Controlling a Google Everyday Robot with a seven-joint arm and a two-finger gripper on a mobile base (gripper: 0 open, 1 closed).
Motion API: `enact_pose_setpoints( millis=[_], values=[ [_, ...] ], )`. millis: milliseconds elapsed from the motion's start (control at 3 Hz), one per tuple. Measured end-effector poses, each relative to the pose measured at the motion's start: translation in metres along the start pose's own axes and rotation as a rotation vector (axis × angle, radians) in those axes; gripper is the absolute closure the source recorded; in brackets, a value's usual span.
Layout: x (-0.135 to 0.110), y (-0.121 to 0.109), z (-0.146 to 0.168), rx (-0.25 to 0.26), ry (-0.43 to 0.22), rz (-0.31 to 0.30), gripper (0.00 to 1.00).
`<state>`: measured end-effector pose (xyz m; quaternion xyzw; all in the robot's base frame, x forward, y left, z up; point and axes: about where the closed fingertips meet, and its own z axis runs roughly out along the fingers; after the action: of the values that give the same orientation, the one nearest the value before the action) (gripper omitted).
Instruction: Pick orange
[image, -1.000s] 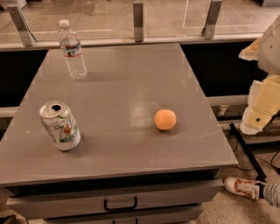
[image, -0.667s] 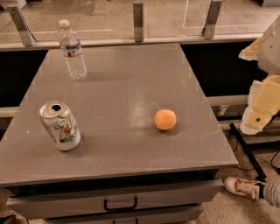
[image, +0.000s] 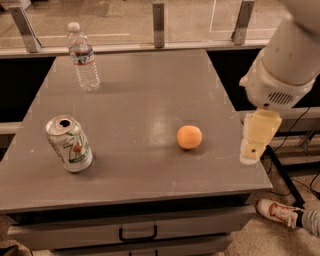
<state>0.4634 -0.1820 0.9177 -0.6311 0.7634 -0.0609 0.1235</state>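
The orange (image: 189, 137) is a small round matte fruit lying on the grey table (image: 150, 90), right of its middle. My gripper (image: 254, 142) hangs from the white arm (image: 287, 60) at the table's right edge. It points down, to the right of the orange and apart from it, holding nothing I can see.
An open green-and-white soda can (image: 70, 144) stands at the front left. A clear water bottle (image: 83, 57) stands at the back left. A drawer handle (image: 137, 234) is below the table front. A person's shoe (image: 277, 211) is on the floor at the right. Cables run along the right side.
My arm and gripper have moved left and a little lower, from beyond the table's right side to over its right edge, nearer the orange. The orange, can and bottle have not moved.
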Motion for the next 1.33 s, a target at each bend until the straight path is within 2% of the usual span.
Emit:
enact_pose_setpoints(
  millis=[333,667,1333],
  values=[
    [-0.015,0.003,0.039,-0.014,0.040,-0.040,0.00],
    [-0.031,0.007,0.063,-0.039,0.047,-0.064,0.00],
    [-0.074,0.012,0.073,-0.117,-0.034,-0.083,0.00]
  ],
)
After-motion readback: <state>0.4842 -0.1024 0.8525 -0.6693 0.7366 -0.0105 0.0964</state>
